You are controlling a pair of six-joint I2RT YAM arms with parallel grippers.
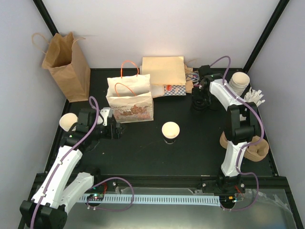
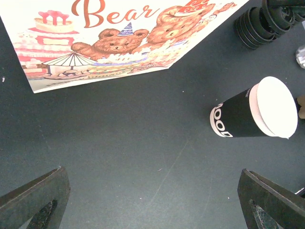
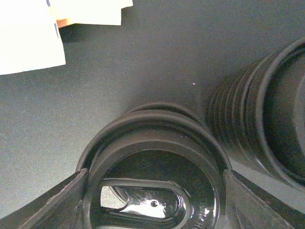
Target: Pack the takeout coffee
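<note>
Black tabletop [image 1: 143, 157], white walls. Bear bag [image 1: 129, 100] stands open for packing. Coffee cup [image 1: 170, 130] upright, right-front of bear bag, no black lid on it. Right claw [image 3: 153, 191], farther right of bear bag, part open around top lid [image 3: 152, 157], likely to cap the cup. Left claw [image 2: 152, 205] wide, empty, at bear bag's left front. Count: two bags including brown bag [image 1: 64, 64], two lid stacks [image 3: 267, 119], one coffee cup.

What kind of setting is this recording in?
Probably a lab bench staged as a café takeout station: a brown paper bag, a printed bear bag, stacked cups and black lids.
</note>
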